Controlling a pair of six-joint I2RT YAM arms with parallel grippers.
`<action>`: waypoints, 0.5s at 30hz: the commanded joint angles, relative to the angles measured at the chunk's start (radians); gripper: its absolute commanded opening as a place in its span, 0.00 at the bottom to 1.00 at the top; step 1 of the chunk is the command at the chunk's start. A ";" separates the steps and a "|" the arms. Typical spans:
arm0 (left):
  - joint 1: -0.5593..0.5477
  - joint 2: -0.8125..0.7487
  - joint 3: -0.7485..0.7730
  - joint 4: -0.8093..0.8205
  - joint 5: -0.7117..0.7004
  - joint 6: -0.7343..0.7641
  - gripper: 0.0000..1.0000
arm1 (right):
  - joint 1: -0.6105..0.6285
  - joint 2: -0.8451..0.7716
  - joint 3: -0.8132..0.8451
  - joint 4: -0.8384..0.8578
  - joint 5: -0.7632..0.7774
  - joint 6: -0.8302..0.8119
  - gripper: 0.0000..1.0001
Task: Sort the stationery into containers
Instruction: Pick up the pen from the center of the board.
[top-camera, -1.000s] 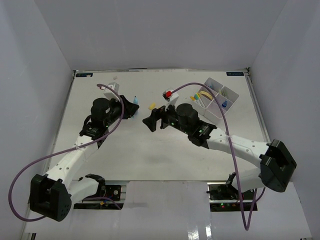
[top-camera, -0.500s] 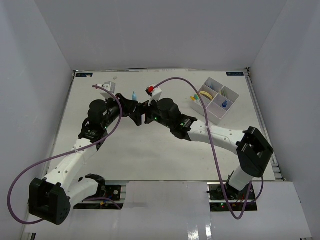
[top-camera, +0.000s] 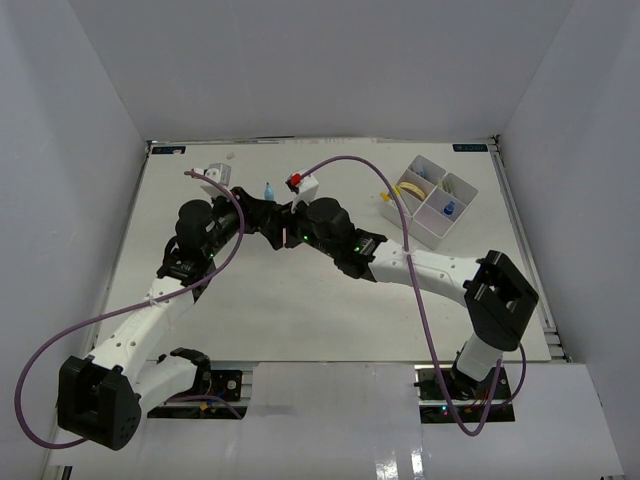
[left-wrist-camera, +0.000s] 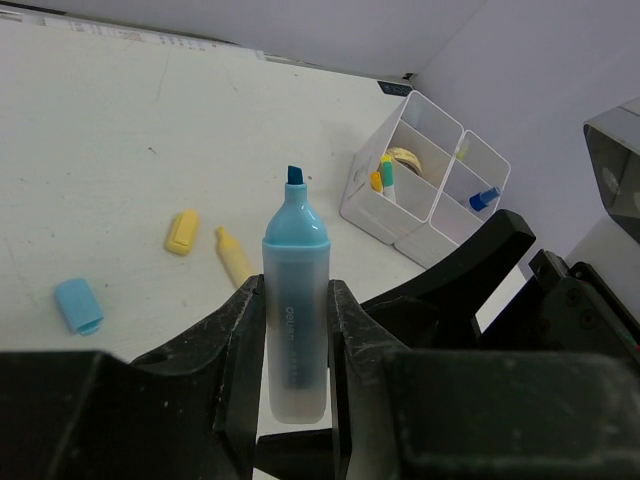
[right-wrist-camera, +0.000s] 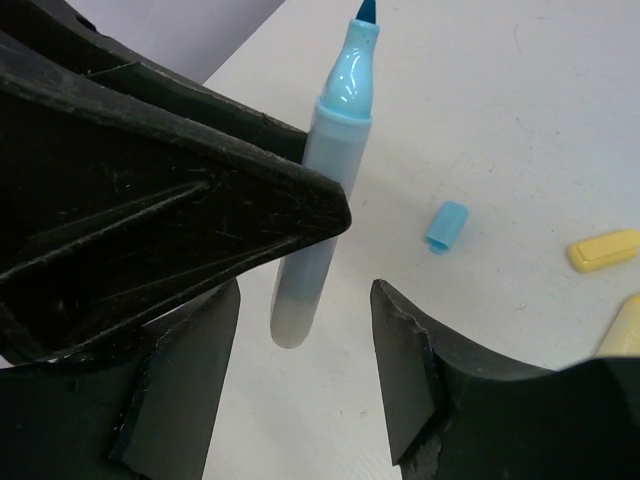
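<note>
A robotics lab test cell: a bare white counter (top-camera: 300, 310) boxed in by plain pale walls (top-camera: 90, 120) beyond and either side of the left pincer (top-camera: 268, 215) and right pincer (top-camera: 290, 227). Purple cables (top-camera: 345, 159) loop behind both.

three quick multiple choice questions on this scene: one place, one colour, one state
1. Where does the loose blue cap lie? A on the table; B on a shelf; C in a cup.
2. What colour is the highlighter in the left gripper? A yellow; B green; C blue.
3. How is the right gripper? A shut on the highlighter; B open, fingers either side of it; C open, far from it.
Answers: 1 A, it rests on bare tabletop. 2 C, barrel and tip are blue. 3 B, gaps show beside the barrel.
</note>
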 joint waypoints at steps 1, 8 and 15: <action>-0.007 -0.024 -0.019 0.021 0.039 -0.014 0.06 | 0.004 0.009 0.035 0.129 0.057 0.004 0.61; -0.010 -0.022 -0.027 0.041 0.060 -0.021 0.06 | 0.004 0.025 0.036 0.159 0.090 0.011 0.56; -0.021 -0.016 -0.036 0.059 0.085 -0.027 0.06 | 0.002 0.026 0.036 0.193 0.106 0.004 0.52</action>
